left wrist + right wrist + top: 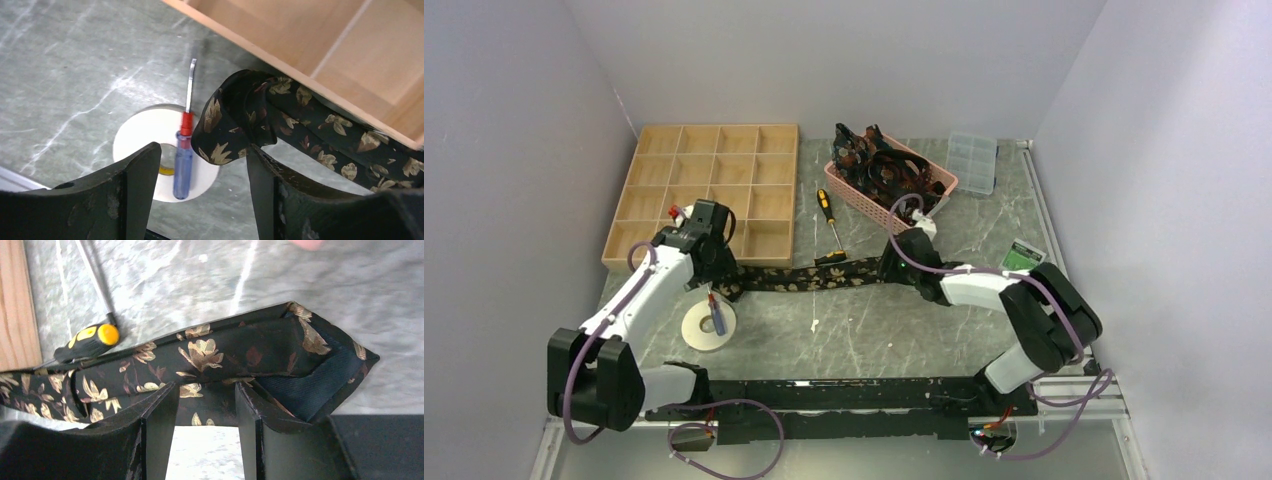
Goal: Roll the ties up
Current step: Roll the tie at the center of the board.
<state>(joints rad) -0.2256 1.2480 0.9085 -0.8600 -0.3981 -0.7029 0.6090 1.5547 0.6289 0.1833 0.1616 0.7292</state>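
- The tie (809,277) is lying stretched across the table (904,320), just in front of the wooden tray (639,180), running from one gripper to the other.
- Its narrow end is curling into a loose fold beside the left gripper (202,152), partly over the edge of a white tape roll (145,135).
- The left gripper's jaws are standing wide apart; the fold is sitting between the fingertips, brushing the right finger but not pinched.
- A blue-and-red screwdriver (182,160) is resting across the tape roll.
- The tie's wide pointed end is lying under the right gripper (205,390), with its black lining showing at the tip.
- The right gripper's jaws are standing parted over the fabric, with a clear gap between them and nothing clamped.
- A yellow-and-black screwdriver (90,340) is lying just beside the tie's far edge.
- More ties (889,165) are sitting piled in a pink basket (854,195) at the back, near a clear plastic box (972,160).
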